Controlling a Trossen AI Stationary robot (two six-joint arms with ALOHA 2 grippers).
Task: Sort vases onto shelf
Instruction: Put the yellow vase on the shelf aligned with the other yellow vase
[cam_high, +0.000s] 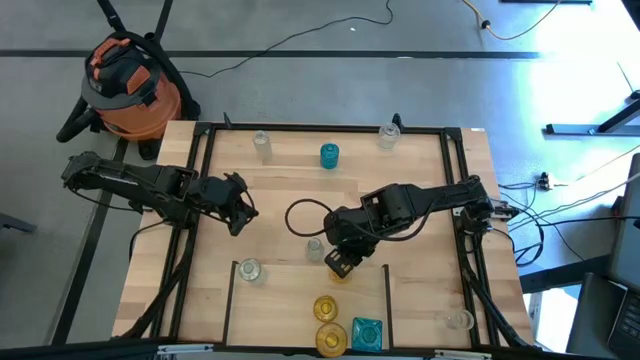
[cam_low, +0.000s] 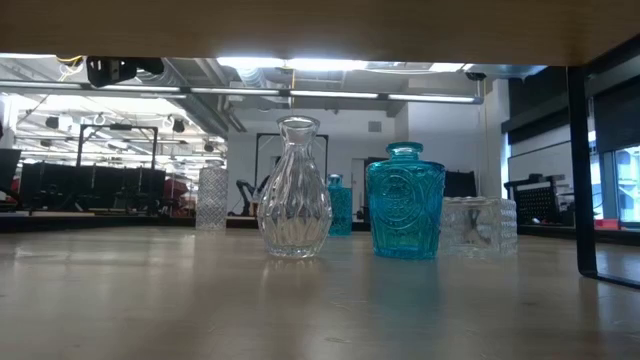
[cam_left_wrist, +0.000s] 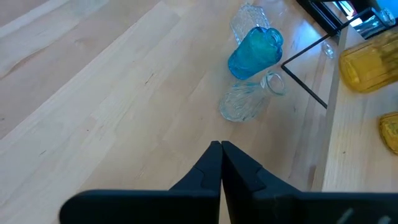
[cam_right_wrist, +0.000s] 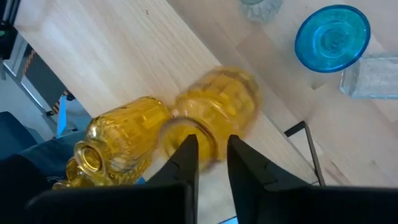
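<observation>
Amber vase (cam_right_wrist: 214, 112) is being released by our right end effector (cam_right_wrist: 211, 152) above the shelf's (cam_high: 290, 290) middle section, near two amber vases (cam_high: 328, 322) already grouped there, presumably by colour. Farther off, our left end effector (cam_left_wrist: 221, 163) waits closed and empty over the desk (cam_left_wrist: 93, 93).

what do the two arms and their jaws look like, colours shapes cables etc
Both arms are dark, nearly black, built of chunky jointed segments, seen from above. The left gripper ends in two black, tapering, wedge-shaped jaws, matte and angular in its wrist view. The right gripper has the same black pointed pair. A thin black cable loops above the table beside the right arm. No markings or labels are visible.
</observation>
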